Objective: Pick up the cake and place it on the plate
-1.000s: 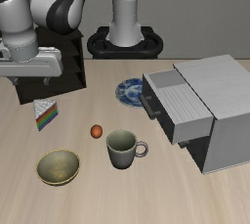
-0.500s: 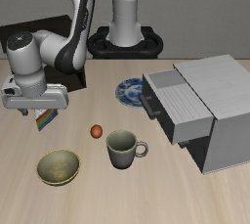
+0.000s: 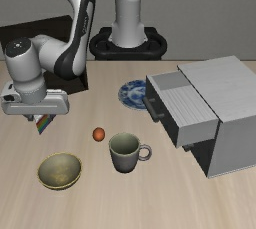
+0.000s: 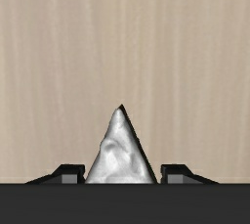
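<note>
Pale wooden bench [image 3: 150, 205], contents as recorded. Item one: cake [image 4: 121, 152], a white-iced wedge, lay on the bench at the exterior view's left, directly beneath the claw [image 4: 124, 173]. Claw stood closed on the wedge, one fingertip [image 4: 68, 173] against each side. Item two: blue-patterned plate [image 3: 133, 93], well apart from the cake, next to a grey cabinet [image 3: 215, 113]. Also listed: small red ball [image 3: 98, 133], mug [image 3: 127, 151], olive bowl [image 3: 60, 171].
</note>
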Tool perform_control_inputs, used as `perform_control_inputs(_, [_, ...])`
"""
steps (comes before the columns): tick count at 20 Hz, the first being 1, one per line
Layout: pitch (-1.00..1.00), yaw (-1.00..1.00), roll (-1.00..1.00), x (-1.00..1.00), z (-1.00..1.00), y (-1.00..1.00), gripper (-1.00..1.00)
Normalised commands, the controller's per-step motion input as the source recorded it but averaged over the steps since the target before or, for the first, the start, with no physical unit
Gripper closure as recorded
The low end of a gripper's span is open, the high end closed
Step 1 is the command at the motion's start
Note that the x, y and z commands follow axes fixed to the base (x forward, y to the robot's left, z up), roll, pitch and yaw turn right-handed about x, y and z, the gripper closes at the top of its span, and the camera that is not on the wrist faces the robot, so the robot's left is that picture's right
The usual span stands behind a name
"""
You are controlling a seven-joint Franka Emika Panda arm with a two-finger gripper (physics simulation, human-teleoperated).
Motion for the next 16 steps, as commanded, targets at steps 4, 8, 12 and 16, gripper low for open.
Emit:
perform_control_inputs(4, [0.0, 0.0, 0.0, 0.0, 0.5, 0.0, 1.0])
perform_control_inputs(8, [0.0, 0.0, 0.0, 0.0, 1.0, 0.0, 1.0])
perform_control_inputs(12, [0.0, 0.0, 0.0, 0.0, 0.5, 0.5, 1.0])
perform_control_inputs(16, [0.0, 0.0, 0.0, 0.0, 0.0, 1.0, 1.0])
